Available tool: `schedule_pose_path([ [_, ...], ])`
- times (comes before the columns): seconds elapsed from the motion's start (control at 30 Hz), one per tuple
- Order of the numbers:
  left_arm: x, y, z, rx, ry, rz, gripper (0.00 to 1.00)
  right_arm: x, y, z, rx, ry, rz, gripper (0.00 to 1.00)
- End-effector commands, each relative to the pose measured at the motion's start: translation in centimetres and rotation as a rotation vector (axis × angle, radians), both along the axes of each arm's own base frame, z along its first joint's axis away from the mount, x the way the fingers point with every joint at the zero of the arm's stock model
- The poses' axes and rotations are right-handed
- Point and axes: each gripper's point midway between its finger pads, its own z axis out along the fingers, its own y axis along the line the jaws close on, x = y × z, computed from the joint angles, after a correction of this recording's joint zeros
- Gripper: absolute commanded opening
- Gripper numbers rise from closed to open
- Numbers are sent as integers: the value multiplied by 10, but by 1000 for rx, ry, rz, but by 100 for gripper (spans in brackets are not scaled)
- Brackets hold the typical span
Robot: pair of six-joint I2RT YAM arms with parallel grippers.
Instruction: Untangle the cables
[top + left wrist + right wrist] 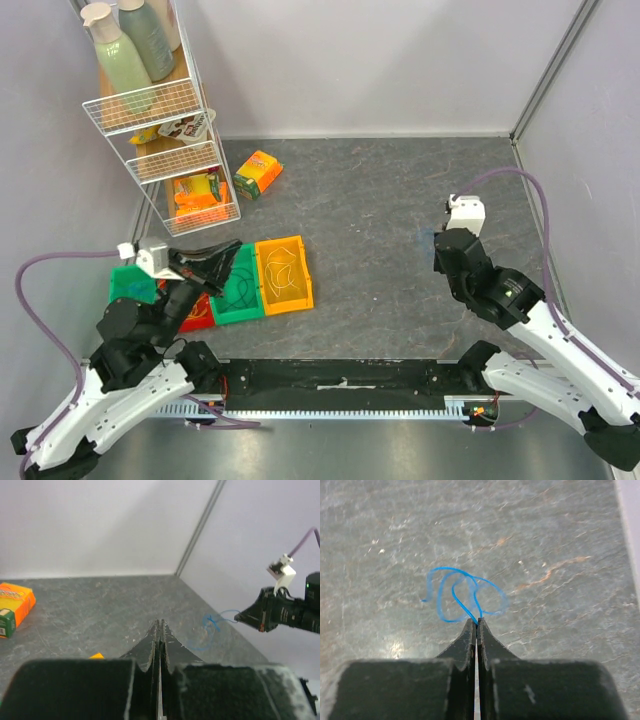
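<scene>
- The right gripper (477, 622) has its 2 fingers pressed together at the tips, pinching the blue cable (465, 597) partway along.
- From that pinch the blue cable curls away in a few loose overlapping loops, with 1 free end trailing to the side. The left wrist view shows it dangling from the right gripper's tip over the grey table (380, 200). Whether its lowest loop touches the surface cannot be told.
- The left gripper (160, 626) is also closed, finger against finger, and nothing can be seen between them.
- In the top view the left gripper hangs over the top edge of the green tray (250, 313), well apart from the right gripper, which is over the right side of the table.
- The green tray holds the dark green cable (238, 290) in a loose coil.
- Touching its right side is the orange tray (307, 280), with the yellow cable (280, 272) coiled inside.
- Farther back, an orange box (258, 173) lies on the table beside the foot of a white wire rack (160, 110), which stands in the far left corner.
</scene>
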Motion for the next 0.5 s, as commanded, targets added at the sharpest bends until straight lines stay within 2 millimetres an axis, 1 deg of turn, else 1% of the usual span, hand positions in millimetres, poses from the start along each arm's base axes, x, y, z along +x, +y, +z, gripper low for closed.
schedule_pose_path([
  [0.0, 6, -45, -27, 156, 30, -142, 2, -1, 34, -6, 75, 27, 174, 0],
  [0.07, 3, -73, -39, 199, 60, -257, 3, -5, 55, -4, 116, 48, 285, 0],
  [0.1, 1, -88, -47, 226, 81, -324, 11, -8, 64, -2, 142, 56, 335, 0],
  [0.17, -1, -110, -62, 265, 130, -414, 42, -15, 83, 3, 185, 62, 441, 0],
  [0.23, -3, -128, -70, 283, 144, -495, 64, -26, 107, 9, 239, 78, 587, 0],
  [0.27, -4, -136, -72, 286, 151, -529, 71, -31, 118, 12, 260, 91, 655, 0],
  [0.3, -4, -143, -75, 291, 155, -558, 84, -42, 134, 13, 292, 124, 754, 0],
  [0.33, -4, -149, -72, 287, 141, -582, 91, -50, 144, 14, 312, 147, 825, 0],
  [0.4, -4, -158, -70, 298, 122, -618, 92, -63, 159, 19, 353, 181, 935, 0],
  [0.47, -4, -168, -72, 324, 107, -661, 93, -71, 169, 23, 383, 194, 1005, 0],
])
